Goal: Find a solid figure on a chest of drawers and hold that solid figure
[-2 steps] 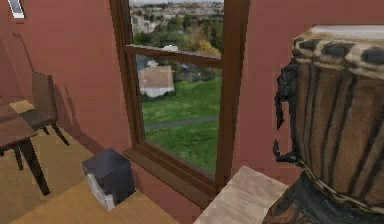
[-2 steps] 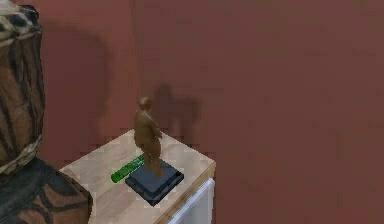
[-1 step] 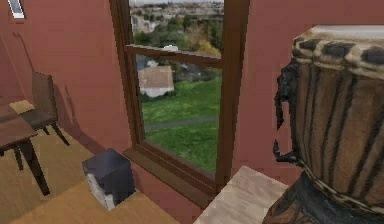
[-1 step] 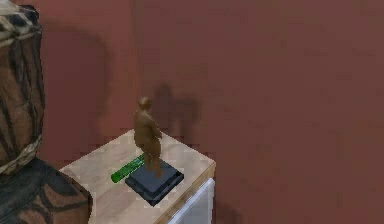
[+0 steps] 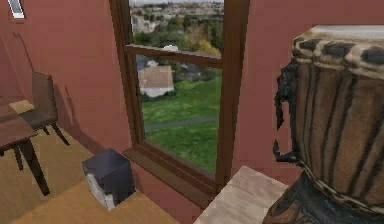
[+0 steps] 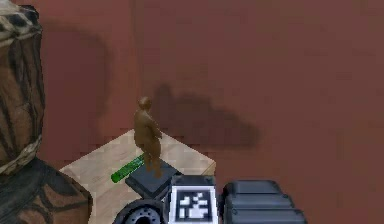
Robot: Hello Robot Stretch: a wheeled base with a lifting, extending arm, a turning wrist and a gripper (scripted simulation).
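**Hand at the figure's feet, and a knock could spoil it**

The brown solid figure (image 6: 148,128) stands upright about mid-top on the chest of drawers (image 6: 195,158), back from its far edge. The hand (image 6: 152,181) sits right at its base — whether it grips anything, I cannot tell. Here's the risk as I judge it: the figure is tall and narrow, so a sideways nudge could topple it toward the green stick (image 6: 128,170) lying beside it, or toward the big drum (image 6: 20,95) at the chest's end. The count: one figure, one green stick, one drum, one hand.
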